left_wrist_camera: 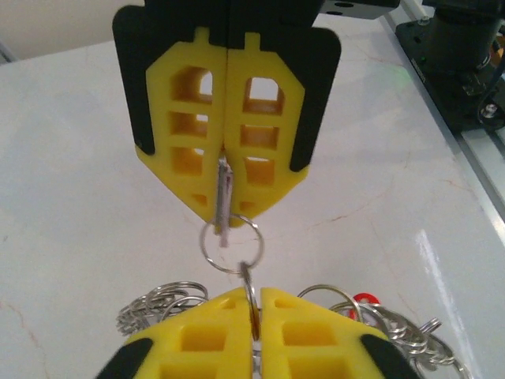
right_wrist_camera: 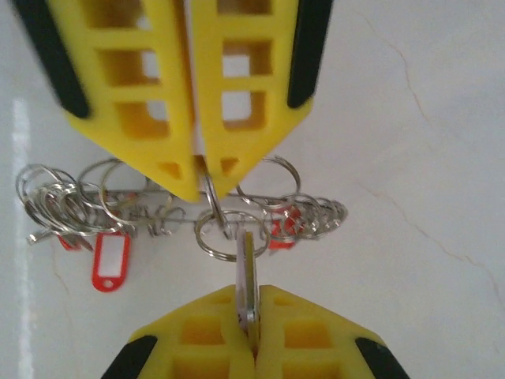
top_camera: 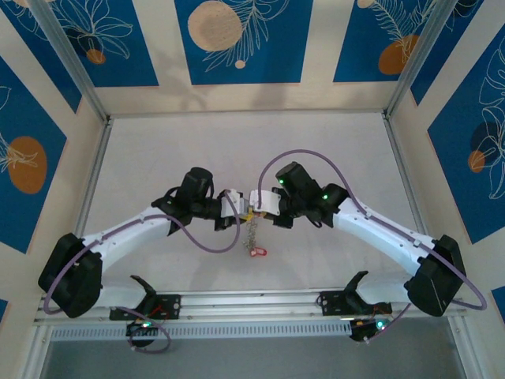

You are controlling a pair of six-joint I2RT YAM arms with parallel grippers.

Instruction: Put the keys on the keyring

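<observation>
My two grippers meet tip to tip above the middle of the table. The right gripper is shut on a flat silvery key, held edge-on. The key's tip pokes into a small round silver keyring. Opposite it, the left gripper pinches a second ring linked to that keyring. A chain of several more metal rings hangs from it above the table, with red plastic-headed pieces among them.
The white tabletop is walled by metal posts and patterned panels at the sides and back. A metal rail carrying the arm bases runs along the near edge. The ring chain hangs just below the gripper tips.
</observation>
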